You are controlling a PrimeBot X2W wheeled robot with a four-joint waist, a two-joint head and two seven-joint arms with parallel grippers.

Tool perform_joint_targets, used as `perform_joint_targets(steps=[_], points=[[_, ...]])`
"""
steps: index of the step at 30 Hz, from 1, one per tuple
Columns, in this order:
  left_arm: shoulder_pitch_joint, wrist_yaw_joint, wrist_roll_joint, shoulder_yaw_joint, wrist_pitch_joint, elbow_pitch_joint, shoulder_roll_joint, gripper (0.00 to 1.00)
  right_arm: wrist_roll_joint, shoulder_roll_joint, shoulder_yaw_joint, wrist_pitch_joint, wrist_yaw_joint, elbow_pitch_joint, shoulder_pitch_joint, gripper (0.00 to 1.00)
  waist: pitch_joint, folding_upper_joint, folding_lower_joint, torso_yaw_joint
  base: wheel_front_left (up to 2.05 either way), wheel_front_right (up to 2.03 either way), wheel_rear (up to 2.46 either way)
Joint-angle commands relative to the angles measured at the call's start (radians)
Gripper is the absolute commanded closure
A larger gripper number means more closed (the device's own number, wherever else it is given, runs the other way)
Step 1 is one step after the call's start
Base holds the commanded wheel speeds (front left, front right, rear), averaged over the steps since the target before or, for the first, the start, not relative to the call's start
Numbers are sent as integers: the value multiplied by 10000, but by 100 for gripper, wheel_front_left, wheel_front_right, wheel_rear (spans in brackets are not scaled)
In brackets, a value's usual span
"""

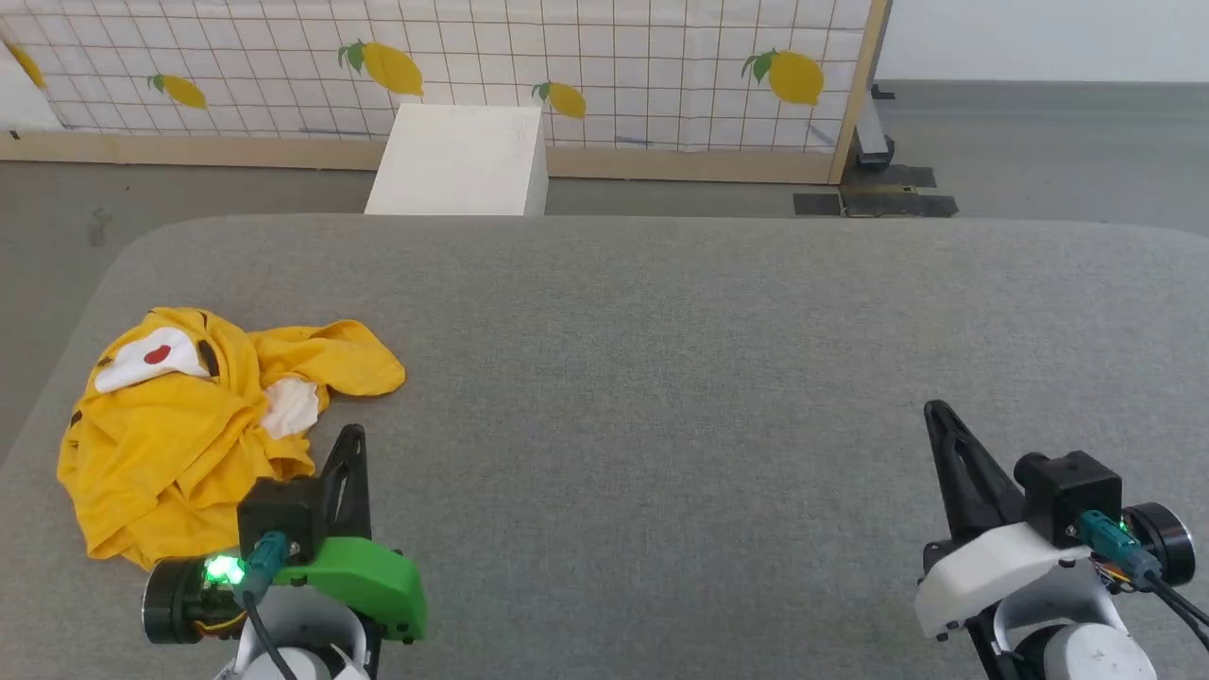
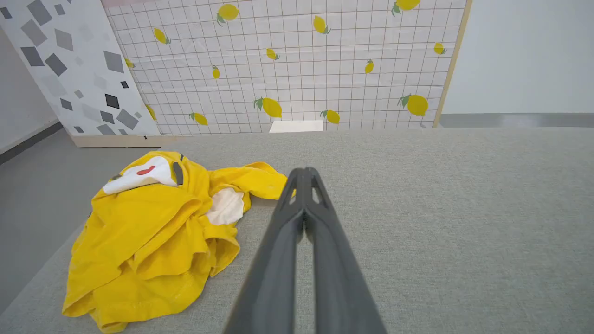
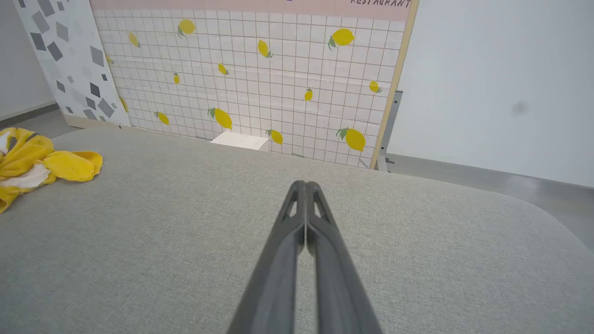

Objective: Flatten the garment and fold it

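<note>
Yellow garment (image 1: pixel 175 439) crumpled just left of left gripper (image 1: pixel 353 433), fingers pressed together, empty. Grey fabric surface (image 1: pixel 661 378) runs rightward to right gripper (image 1: pixel 935 409), also closed, empty, well apart from garment. Beyond fingertips: lemon-tile panel (image 1: pixel 614 57), white box (image 1: pixel 463 161).

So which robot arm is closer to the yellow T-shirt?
Left. The left end effector sits just beside the crumpled yellow T-shirt, on its right; the right end effector is far across the grey fabric surface.

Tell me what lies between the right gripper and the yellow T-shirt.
Mostly bare grey upholstery; the left gripper stands just beside the T-shirt, seen in the head view.
</note>
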Motion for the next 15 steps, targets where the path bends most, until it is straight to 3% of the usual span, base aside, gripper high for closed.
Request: perform_joint_targets(steps=[1,15], points=[[106,-35,103,32,12,-22,-53,100,-64,5,14,1,-15,-57,150,100,0,0,0,0,0,0,0],[106,-35,103,32,12,-22,-53,100,-64,5,14,1,-15,-57,150,100,0,0,0,0,0,0,0]])
